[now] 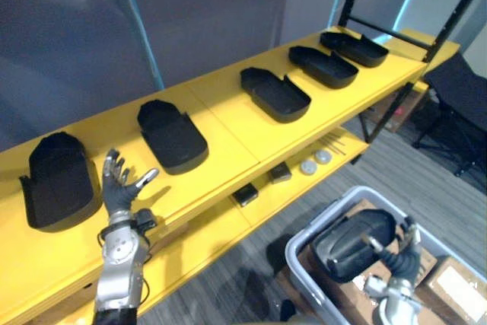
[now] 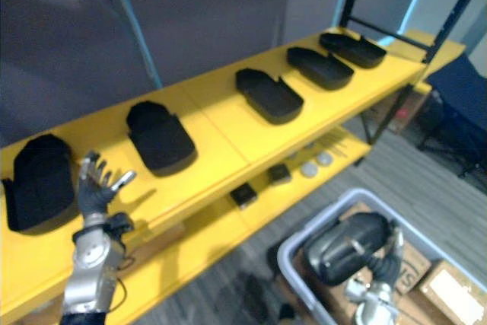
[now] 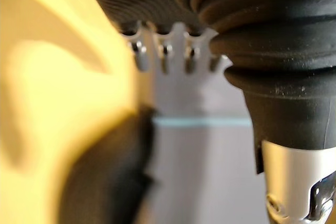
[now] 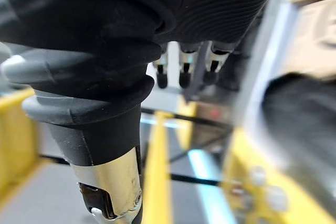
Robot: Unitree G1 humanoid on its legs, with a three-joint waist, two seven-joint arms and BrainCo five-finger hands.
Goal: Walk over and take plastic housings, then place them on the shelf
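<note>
In the left eye view the yellow shelf (image 1: 228,123) carries five black housings (image 1: 275,94) in a row along its top board. Below its right end a grey bin (image 1: 304,279) holds one more dark housing (image 1: 346,241), the one to move now. The right hand (image 1: 397,253) is at that piece, one silver finger laid across its top and the others up behind its far edge, which I do not read as a grip. The left hand (image 1: 118,184) hovers over the shelf's front edge with fingers spread and nothing in it. The right eye view shows the widest bare stretch of the shelf between the second and third housings from its left end, and I judge that the best landing spot. In the left wrist view the fingers (image 3: 164,56) run out straight, with a blurred dark housing on the shelf past them. The right wrist view shows that hand's fingers (image 4: 182,74) hanging partly bent with the shelf beyond, and it shows no hold. To do this well, get a firm grip first. Lift straight up until the piece clears the bin's rim, carry it level to the shelf, and set it down flat, clear of its neighbours.
</note>
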